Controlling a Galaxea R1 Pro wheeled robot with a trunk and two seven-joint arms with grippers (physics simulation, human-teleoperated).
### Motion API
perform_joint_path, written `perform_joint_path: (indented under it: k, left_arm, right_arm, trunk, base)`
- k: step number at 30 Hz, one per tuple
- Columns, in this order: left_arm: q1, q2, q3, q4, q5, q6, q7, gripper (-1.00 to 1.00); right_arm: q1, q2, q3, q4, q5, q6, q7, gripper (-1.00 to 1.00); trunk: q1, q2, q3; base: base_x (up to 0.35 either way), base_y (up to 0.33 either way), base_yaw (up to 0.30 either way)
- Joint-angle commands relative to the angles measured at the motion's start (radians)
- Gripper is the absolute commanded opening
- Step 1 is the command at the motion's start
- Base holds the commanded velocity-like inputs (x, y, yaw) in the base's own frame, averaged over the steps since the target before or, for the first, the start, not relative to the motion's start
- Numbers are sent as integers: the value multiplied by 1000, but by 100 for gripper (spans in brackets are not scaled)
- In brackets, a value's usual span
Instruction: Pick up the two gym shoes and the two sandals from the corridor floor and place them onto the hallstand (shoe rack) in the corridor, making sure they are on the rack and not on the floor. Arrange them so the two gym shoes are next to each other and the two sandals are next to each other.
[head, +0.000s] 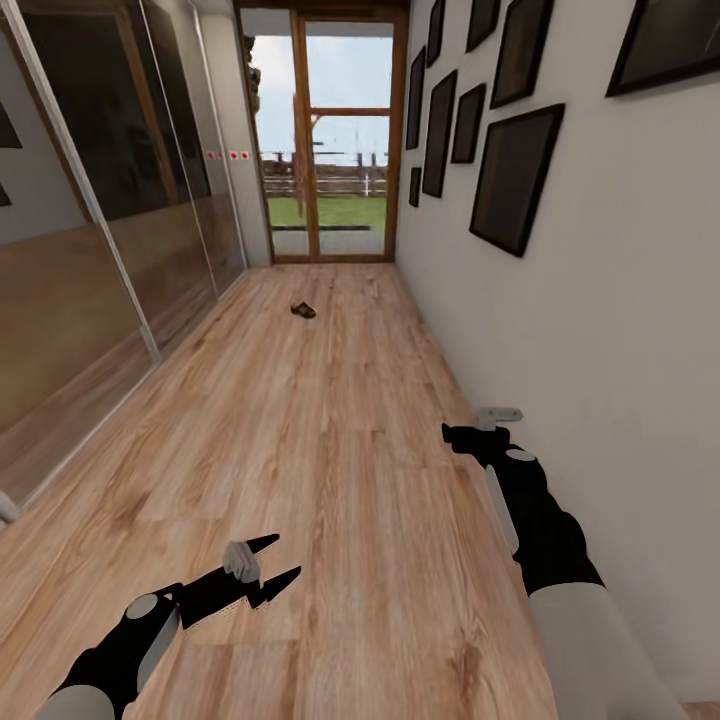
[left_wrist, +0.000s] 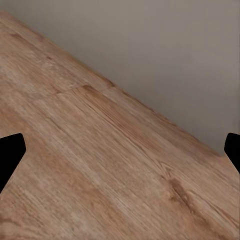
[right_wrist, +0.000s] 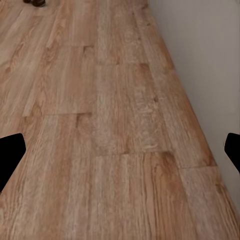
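Head view gives me the whole corridor, so I read it from the left: tall glass panels (head: 90, 250) line that side, then my left gripper (head: 268, 560) hangs low over the wooden floor (head: 330, 480) with its two dark fingers spread apart and nothing between them. Further along, in the middle distance, a small dark brown thing (head: 303, 310) lies on the planks well short of the glass door (head: 328, 140); I take it for one of the sandals, though it is too small to be sure, and the right wrist camera catches the same dark shape (right_wrist: 35, 2) at the far edge of its floor. To the right, my right gripper (head: 468, 437) points forward close to the white wall (head: 600, 330) with its row of dark picture frames (head: 515, 175); from above I cannot tell how its fingers stand, but the wrist picture shows one black fingertip (right_wrist: 10, 157) at each side edge with bare floor between, so I judge it wide open and empty. I see no sneakers and no shoe rack from here. My job now is the approach: roll straight down the middle, keep the right arm off that wall, stop with the sandal just ahead of one gripper, then lower the trunk before reaching.
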Motion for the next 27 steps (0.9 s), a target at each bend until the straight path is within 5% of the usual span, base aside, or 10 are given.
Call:
perform_joint_path:
  k: [1,27]
  left_arm:
    - [-1,0,1,1,1,-5,-3,100]
    - [-1,0,1,1,1,-5,-3,100]
  right_arm:
    - [0,1,-1,-1,7,5,1,100]
    - [0,1,-1,-1,7,5,1,100]
  trunk:
    - [0,0,-1]
    - [0,0,-1]
  base:
    - [349,0,0]
    - [349,0,0]
